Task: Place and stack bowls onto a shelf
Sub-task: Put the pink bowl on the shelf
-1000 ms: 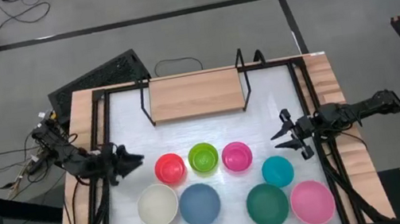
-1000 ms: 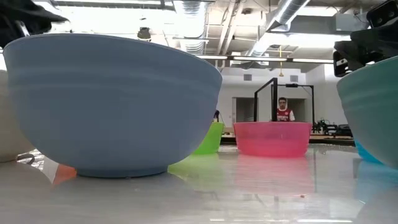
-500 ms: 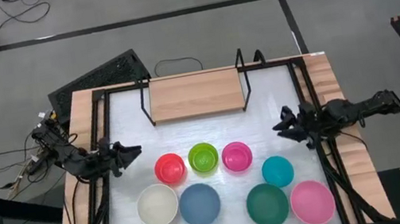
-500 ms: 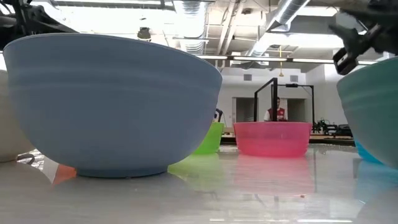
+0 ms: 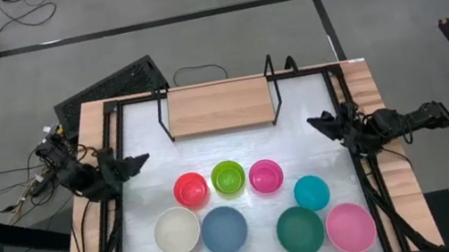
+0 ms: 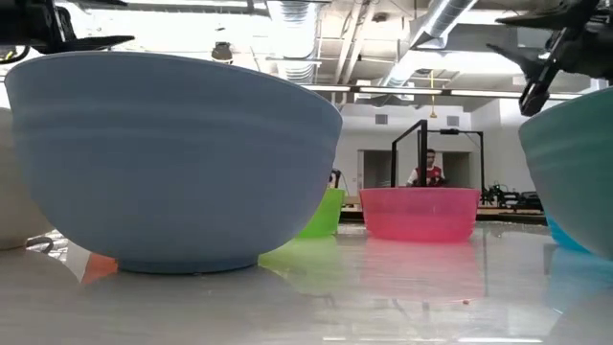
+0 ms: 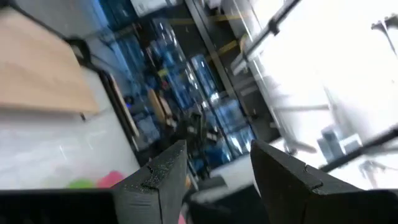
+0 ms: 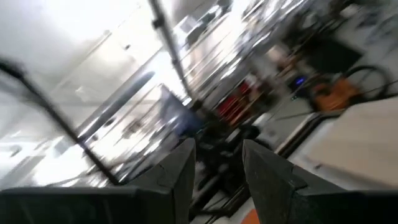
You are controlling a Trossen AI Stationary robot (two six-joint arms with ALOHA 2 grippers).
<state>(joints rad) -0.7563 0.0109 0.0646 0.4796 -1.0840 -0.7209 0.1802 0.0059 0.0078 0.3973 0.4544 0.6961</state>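
Shelf point(image 5: 218, 106) sat at 12 o'clock on the table, plank bare. All 8 bowls were loose on the tabletop, none stacked: red-orange point(image 5: 190, 189), lime green point(image 5: 228, 178), magenta point(image 5: 266, 175) in a row mid-table; teal point(image 5: 311, 192) at 4; cream-white point(image 5: 176, 231), blue point(image 5: 224, 230), dark green point(image 5: 300, 231), pink point(image 5: 350, 227) along 6. Left gripper point(image 5: 133, 162) was at 9 by the table edge, fingers narrowly apart, empty. Right gripper point(image 5: 321, 121) was at 3, fingers also narrowly apart, empty.

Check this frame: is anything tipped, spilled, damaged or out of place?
Nothing stands out. All eight bowls sit upright and apart on the table, none stacked; the shelf is bare. Both grippers, left and right, hold nothing.
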